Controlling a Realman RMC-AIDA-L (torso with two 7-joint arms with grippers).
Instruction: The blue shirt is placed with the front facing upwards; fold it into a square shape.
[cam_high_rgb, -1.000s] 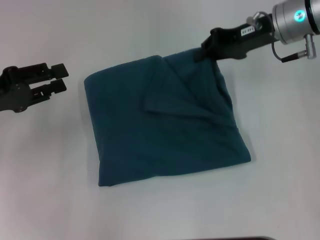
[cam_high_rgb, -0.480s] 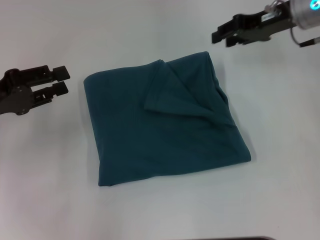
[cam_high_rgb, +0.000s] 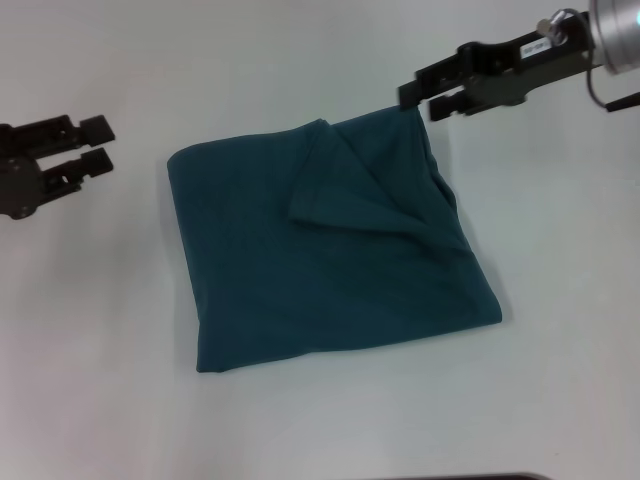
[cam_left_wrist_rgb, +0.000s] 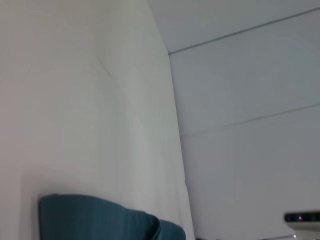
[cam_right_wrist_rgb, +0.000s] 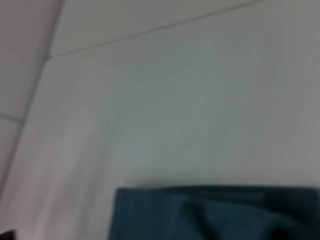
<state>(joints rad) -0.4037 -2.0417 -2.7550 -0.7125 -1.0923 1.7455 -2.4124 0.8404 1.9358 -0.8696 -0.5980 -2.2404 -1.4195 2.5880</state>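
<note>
The blue shirt (cam_high_rgb: 320, 260) lies folded into a rough square in the middle of the white table (cam_high_rgb: 300, 60), with a triangular flap (cam_high_rgb: 350, 190) turned over on its far half. My right gripper (cam_high_rgb: 418, 100) is open at the shirt's far right corner, and nothing shows between its fingers. Whether it touches the cloth I cannot tell. My left gripper (cam_high_rgb: 97, 144) is open off the shirt's left side, well apart from it. An edge of the shirt (cam_left_wrist_rgb: 100, 220) appears in the left wrist view. Part of the shirt (cam_right_wrist_rgb: 215, 215) also appears in the right wrist view.
White table surface surrounds the shirt on every side. A dark strip (cam_high_rgb: 450, 477) shows at the near edge of the head view.
My right gripper let go of the shirt's far right corner and drew back, then came back to that corner, open. My left gripper has drifted further left. The shirt has stayed put.
</note>
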